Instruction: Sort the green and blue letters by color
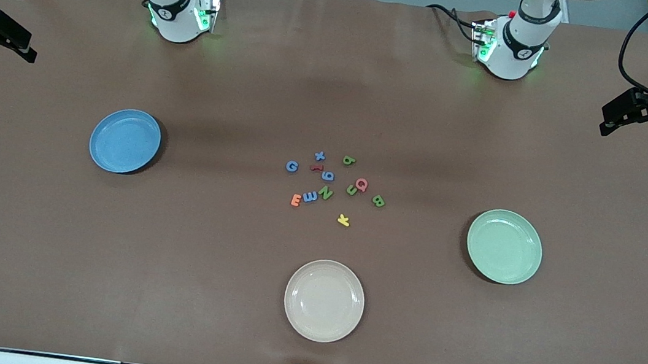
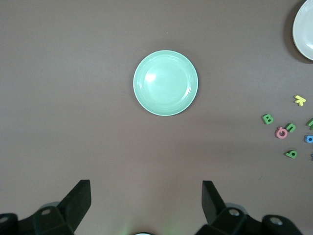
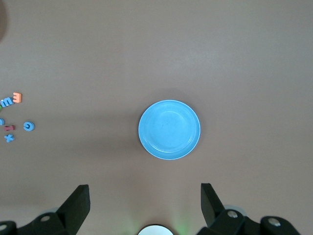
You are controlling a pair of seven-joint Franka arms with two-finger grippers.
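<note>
The small foam letters lie in a loose cluster mid-table. The blue ones are G (image 1: pixel 292 166), X (image 1: pixel 319 156), 9 (image 1: pixel 328 176) and M (image 1: pixel 310 197). The green ones are b (image 1: pixel 349 161), N (image 1: pixel 325 192), u (image 1: pixel 352 190) and B (image 1: pixel 378 201). My left gripper (image 2: pixel 145 183) hangs open and empty high over the table, looking down on the green plate (image 2: pixel 166 82). My right gripper (image 3: pixel 145 186) hangs just as high, open and empty, over the blue plate (image 3: pixel 169 129). Neither gripper is near a letter.
Red (image 1: pixel 316 168), pink (image 1: pixel 361 184), orange (image 1: pixel 296 200) and yellow (image 1: pixel 344 220) letters lie mixed into the cluster. The blue plate (image 1: pixel 125 140) sits toward the right arm's end, the green plate (image 1: pixel 504 246) toward the left arm's end, and a cream plate (image 1: pixel 324 300) nearer the front camera.
</note>
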